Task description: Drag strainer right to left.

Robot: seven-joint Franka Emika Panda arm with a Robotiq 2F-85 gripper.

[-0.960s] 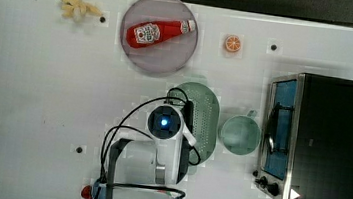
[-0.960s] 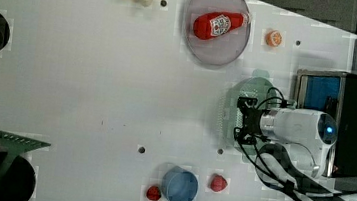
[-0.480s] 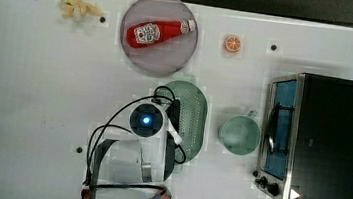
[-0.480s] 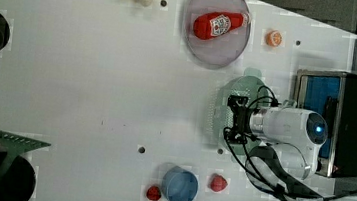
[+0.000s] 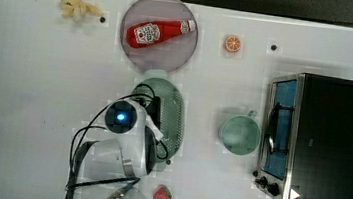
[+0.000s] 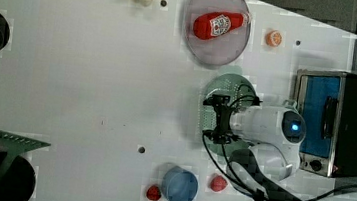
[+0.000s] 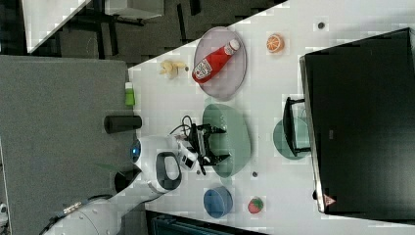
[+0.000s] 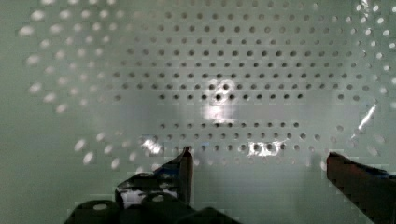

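The strainer (image 5: 173, 113) is a pale mint-green oblong colander lying on the white table just below the plate in the top view. It also shows in the right view (image 7: 237, 139). My gripper (image 7: 219, 144) reaches down into its basin with the fingers spread wide, open, and nothing between them. In the wrist view the perforated strainer floor (image 8: 215, 70) lies close under the gripper (image 8: 261, 163), and both dark fingertips (image 8: 184, 163) stand apart against it. In the left view the gripper (image 6: 216, 118) sits over the strainer's (image 6: 228, 83) left half.
A round mint cup (image 5: 239, 134) stands to the top view's right of the strainer, next to a toaster oven (image 5: 315, 140). A plate (image 5: 134, 54) with a ketchup bottle (image 5: 159, 32) lies just above. An orange slice (image 5: 232, 43), a strawberry (image 5: 162, 194) and a blue bowl (image 6: 179, 185) are nearby.
The arm and the strainer have slid together toward the top view's left, widening the gap between strainer and cup. The fingers stayed open.
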